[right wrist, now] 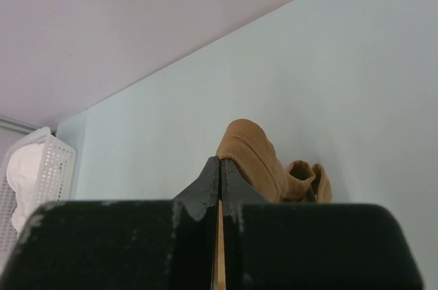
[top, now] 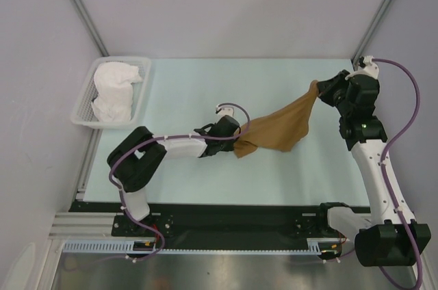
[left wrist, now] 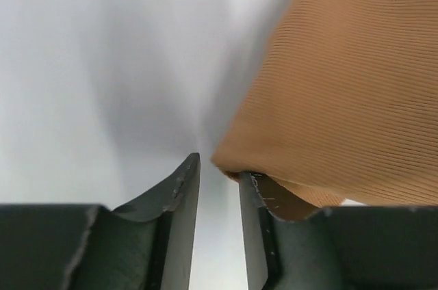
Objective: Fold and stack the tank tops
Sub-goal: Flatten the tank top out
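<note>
Over the right half of the pale-green table [top: 205, 85]: tan tank top [top: 277, 129] strung in the air, upper corner high by the far right edge, lower end bunched near the middle. Broad bare table on the far side and across the left-centre. Less room on the right, close to the side wall [top: 417, 44] and the corner post [top: 383, 13]. At the far left corner, on the table, white lattice basket [top: 142, 95] with the white tank top [top: 113, 88] heaped inside, well apart from both arms.

Right arm reared up from its base at the near right, elbow bent, wrist turned inward. Right gripper [top: 318, 89] clamped tight on the tan top's upper corner. From its wrist camera, fingers pressed together on a thin tan sliver, ribbed cloth bunched just beyond the tips.

Left arm folded low, forearm stretched rightward along the table to the cloth's lower end. Left gripper [top: 239, 138] right at that end. From its wrist camera, jaws a narrow slit apart, nothing in the gap, hem of the tan top lying against the tip of one finger [left wrist: 254, 198], touching but not between the jaws.
</note>
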### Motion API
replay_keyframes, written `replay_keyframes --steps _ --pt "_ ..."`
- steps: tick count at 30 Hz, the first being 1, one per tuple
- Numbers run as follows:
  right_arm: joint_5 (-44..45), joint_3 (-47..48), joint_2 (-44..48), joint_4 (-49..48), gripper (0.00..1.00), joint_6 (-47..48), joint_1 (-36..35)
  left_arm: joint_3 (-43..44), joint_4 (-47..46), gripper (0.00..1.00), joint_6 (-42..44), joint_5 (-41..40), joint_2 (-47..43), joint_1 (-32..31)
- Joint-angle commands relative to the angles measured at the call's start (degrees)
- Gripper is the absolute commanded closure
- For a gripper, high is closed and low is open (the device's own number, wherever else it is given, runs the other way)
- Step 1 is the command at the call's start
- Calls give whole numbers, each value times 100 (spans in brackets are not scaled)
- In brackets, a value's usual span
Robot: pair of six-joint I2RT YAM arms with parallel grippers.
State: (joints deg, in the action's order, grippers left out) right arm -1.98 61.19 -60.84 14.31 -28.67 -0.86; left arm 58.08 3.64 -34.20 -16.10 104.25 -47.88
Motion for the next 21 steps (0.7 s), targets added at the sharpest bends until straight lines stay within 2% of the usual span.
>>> replay_keyframes --steps 1,2,5,9,10,11,13,14,18,21 --pt "31 139 248 -226 100 1 42 177 471 69 27 -843 52 41" --pt "31 139 257 -218 100 -7 42 212 506 73 36 -781 95 129" --pt "-30 156 274 -200 100 -60 227 326 620 100 71 -659 219 340" --pt "-119 156 301 -200 100 -69 271 -15 8 99 123 -133 -70 630" --pt "-127 174 292 -191 100 -78 288 -77 -108 91 176 -52 -167 631" --pt "-136 183 283 -174 100 -60 297 -165 -222 75 211 27 -307 622" --pt "-136 183 283 -165 100 -51 315 -385 -538 61 220 299 -431 622" --pt "-145 183 274 -165 100 -60 341 -464 -627 49 246 413 -475 622" --pt "-250 183 178 -200 100 -95 403 -886 -1224 34 264 967 -669 613" --pt "-364 157 116 -235 100 -148 447 -791 -1226 30 238 1275 -529 587"
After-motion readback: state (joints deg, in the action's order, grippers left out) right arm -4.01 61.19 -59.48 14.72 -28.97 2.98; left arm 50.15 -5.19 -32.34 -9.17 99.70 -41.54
